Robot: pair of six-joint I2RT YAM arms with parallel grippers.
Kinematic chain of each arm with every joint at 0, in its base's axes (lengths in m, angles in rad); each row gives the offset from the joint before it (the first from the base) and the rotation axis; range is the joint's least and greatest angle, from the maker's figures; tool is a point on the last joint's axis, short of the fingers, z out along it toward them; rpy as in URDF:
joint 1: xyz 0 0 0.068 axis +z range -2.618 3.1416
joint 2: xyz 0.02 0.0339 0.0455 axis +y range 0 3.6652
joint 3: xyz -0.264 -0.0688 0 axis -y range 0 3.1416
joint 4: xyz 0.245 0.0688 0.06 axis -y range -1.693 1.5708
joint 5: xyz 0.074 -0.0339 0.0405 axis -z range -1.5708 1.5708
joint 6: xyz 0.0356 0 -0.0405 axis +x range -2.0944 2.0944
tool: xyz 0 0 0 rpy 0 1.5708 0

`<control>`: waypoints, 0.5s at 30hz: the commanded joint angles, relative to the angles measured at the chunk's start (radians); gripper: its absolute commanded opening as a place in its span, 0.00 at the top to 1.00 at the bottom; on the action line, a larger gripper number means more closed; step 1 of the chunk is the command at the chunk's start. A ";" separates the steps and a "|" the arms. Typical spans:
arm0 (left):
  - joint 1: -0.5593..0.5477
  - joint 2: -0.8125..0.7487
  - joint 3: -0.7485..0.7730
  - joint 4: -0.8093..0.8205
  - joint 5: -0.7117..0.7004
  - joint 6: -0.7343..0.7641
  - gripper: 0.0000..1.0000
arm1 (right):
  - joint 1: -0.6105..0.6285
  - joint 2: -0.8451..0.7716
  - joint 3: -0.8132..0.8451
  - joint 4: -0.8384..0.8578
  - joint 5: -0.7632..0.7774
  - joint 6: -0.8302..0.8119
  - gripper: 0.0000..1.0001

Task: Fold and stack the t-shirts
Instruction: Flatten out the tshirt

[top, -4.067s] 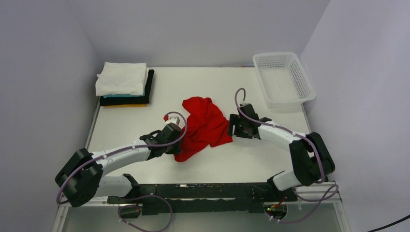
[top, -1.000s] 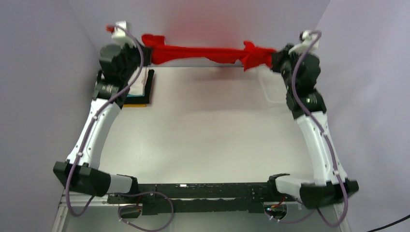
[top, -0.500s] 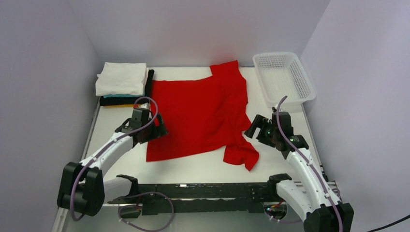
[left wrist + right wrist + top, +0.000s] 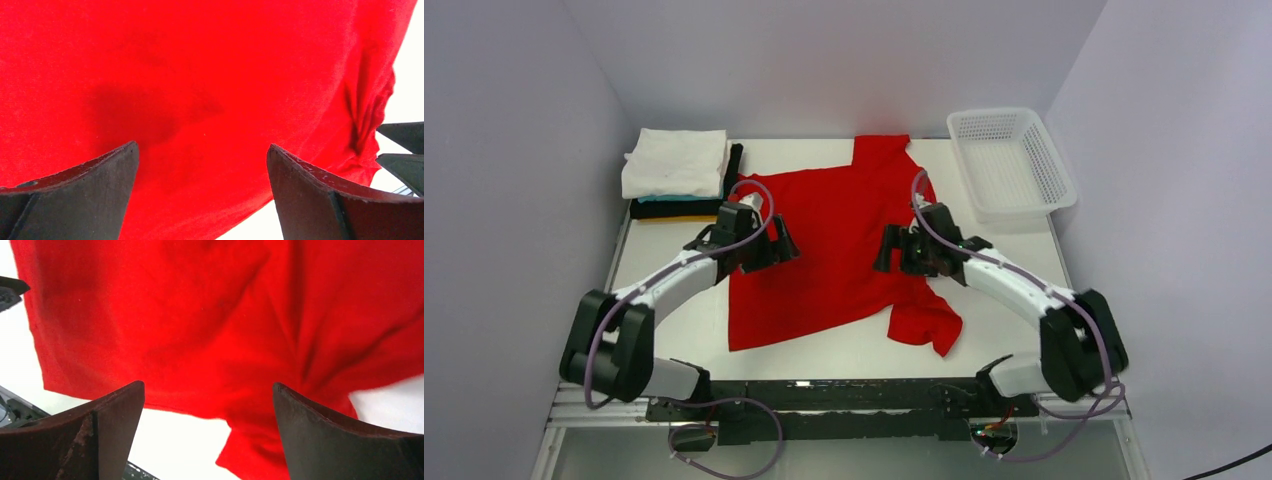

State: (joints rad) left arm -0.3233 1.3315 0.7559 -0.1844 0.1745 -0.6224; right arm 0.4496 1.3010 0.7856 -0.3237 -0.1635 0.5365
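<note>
A bright red t-shirt (image 4: 829, 265) lies spread out on the white table (image 4: 984, 310), one sleeve (image 4: 881, 150) pointing to the back and the other (image 4: 924, 323) crumpled at the near right. My left gripper (image 4: 781, 246) hovers open over the shirt's left part, and red cloth (image 4: 200, 75) fills its wrist view below the empty gripper (image 4: 202, 146). Over the shirt's right part my right gripper (image 4: 886, 250) also stands open and empty (image 4: 208, 385), looking down on the cloth (image 4: 200, 315). Folded shirts (image 4: 677, 165), white on top, are stacked at the back left.
A white mesh basket (image 4: 1012, 160) stands at the back right corner. Bare table (image 4: 170, 440) shows beyond the shirt's near hem in the right wrist view. Purple walls close in the left, back and right sides.
A second ago both grippers held the shirt stretched in the air at the back. It now lies flat, both grippers have let go and opened, and they have moved inward over the cloth.
</note>
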 commanded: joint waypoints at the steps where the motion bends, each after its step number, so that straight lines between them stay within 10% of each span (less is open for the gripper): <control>1: -0.002 0.115 -0.018 0.088 0.078 -0.032 0.01 | 0.032 0.175 0.079 0.113 -0.022 -0.010 0.00; 15: 0.106 0.302 -0.067 0.115 0.076 -0.043 0.01 | -0.292 0.255 0.085 -0.018 0.253 -0.026 0.00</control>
State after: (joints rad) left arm -0.2371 1.5597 0.7349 -0.0280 0.2920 -0.6773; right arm 0.2699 1.6077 0.8833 -0.3008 -0.0498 0.5426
